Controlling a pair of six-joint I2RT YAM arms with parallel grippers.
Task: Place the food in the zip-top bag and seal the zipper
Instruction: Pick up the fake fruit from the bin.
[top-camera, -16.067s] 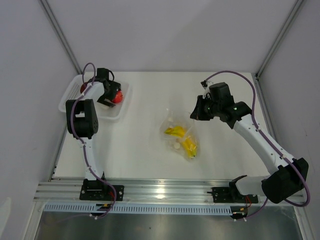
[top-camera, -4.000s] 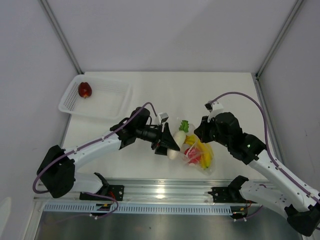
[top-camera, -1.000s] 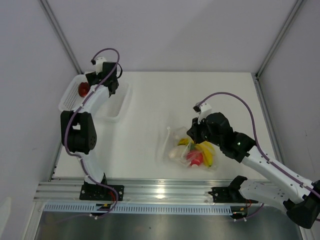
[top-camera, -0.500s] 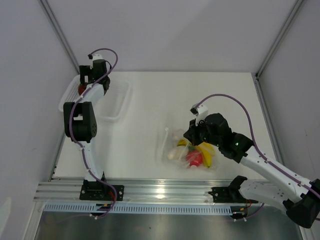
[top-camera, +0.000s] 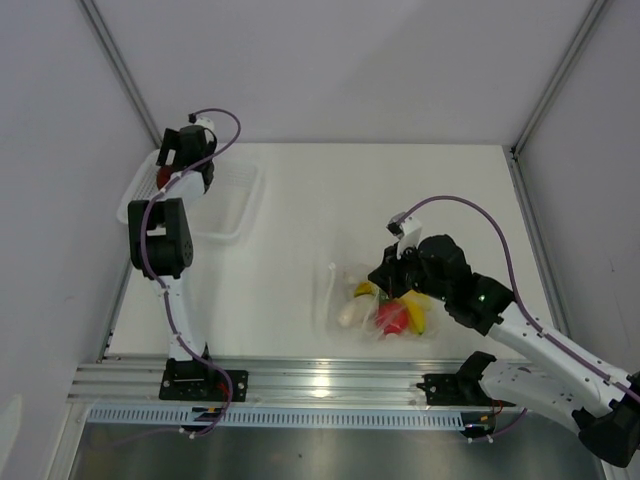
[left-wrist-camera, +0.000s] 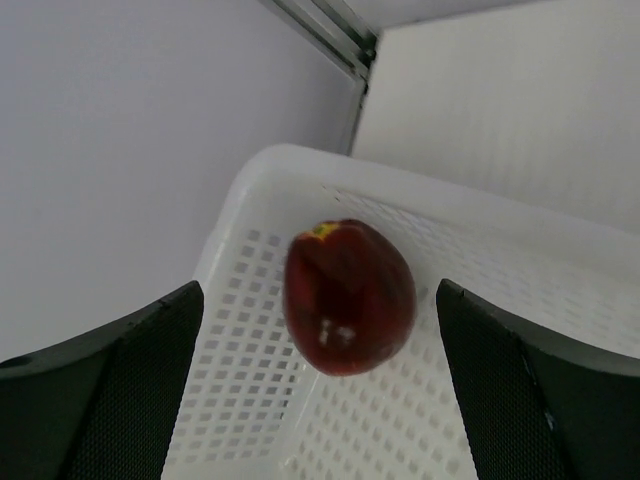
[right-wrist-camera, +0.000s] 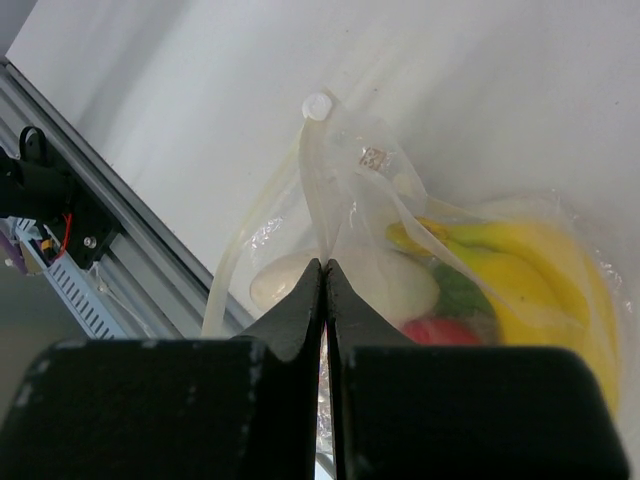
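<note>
The clear zip-top bag (top-camera: 372, 300) lies at the table's front middle and holds the yellow banana bunch (top-camera: 415, 310), the red apple (top-camera: 390, 318) and the white radish (top-camera: 350, 312). My right gripper (top-camera: 386, 280) is shut on the bag's upper film (right-wrist-camera: 324, 265), next to the zipper strip (right-wrist-camera: 308, 170). The banana (right-wrist-camera: 520, 250), radish (right-wrist-camera: 345, 285) and apple (right-wrist-camera: 450, 330) show through the plastic. The dark purple-red fruit (left-wrist-camera: 350, 297) lies in the white mesh basket (left-wrist-camera: 260, 180). My left gripper (left-wrist-camera: 320, 400) is open just above it, fingers either side and apart from it.
The basket (top-camera: 225, 205) stands at the back left corner against the left wall. The left arm (top-camera: 160, 240) stretches along the table's left edge. An aluminium rail (top-camera: 320, 380) runs along the near edge.
My left gripper has swung left over the basket's far corner above the dark fruit. My right gripper has drifted slightly toward the near edge, still holding the bag.
</note>
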